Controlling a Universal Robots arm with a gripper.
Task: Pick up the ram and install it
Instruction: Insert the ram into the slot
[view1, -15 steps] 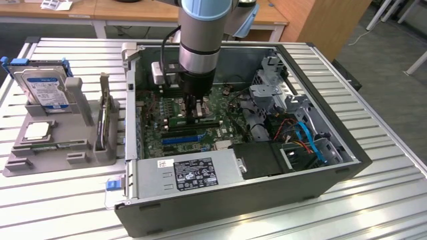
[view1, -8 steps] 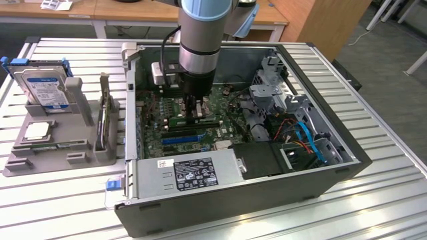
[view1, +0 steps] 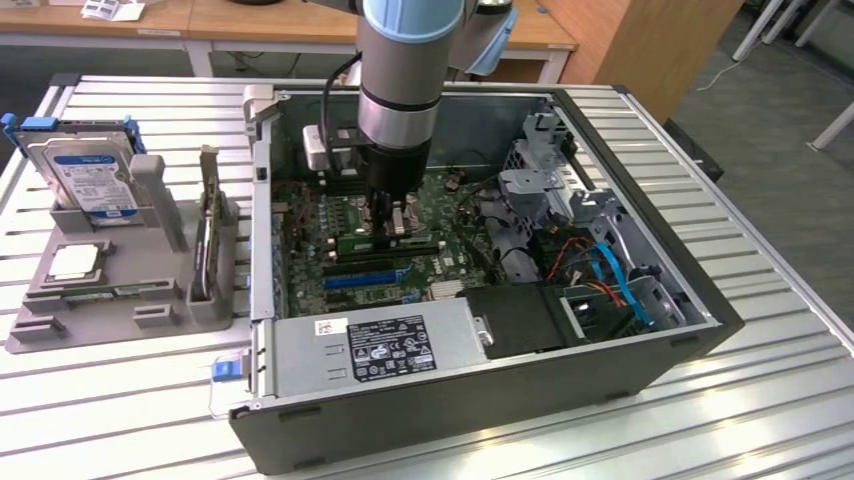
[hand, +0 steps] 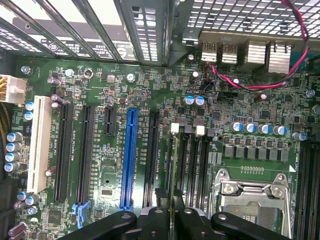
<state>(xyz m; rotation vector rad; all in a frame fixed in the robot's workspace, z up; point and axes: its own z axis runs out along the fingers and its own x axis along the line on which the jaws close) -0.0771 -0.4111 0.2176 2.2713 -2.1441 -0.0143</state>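
Note:
My gripper (view1: 392, 226) reaches down into the open computer case (view1: 641, 360), over the motherboard (hand: 100, 90). Its black fingers (hand: 156, 222) are shut on the ram (hand: 172, 165), a thin green stick seen edge-on in the wrist view. The ram stands upright in line with the memory slots (hand: 192, 160), beside the white slot clips (hand: 174, 128). I cannot tell how deep it sits in the slot. In the exterior view the ram (view1: 350, 242) shows as a narrow green strip under the fingers.
A grey holder (view1: 80, 300) on the exterior view's left carries a silver hard drive (view1: 91, 178) and a card with a metal bracket (view1: 208, 235). Near the slots are the CPU socket (hand: 252, 197), a blue expansion slot (hand: 129, 160), the power supply (view1: 387, 350) and loose cables (view1: 607, 270).

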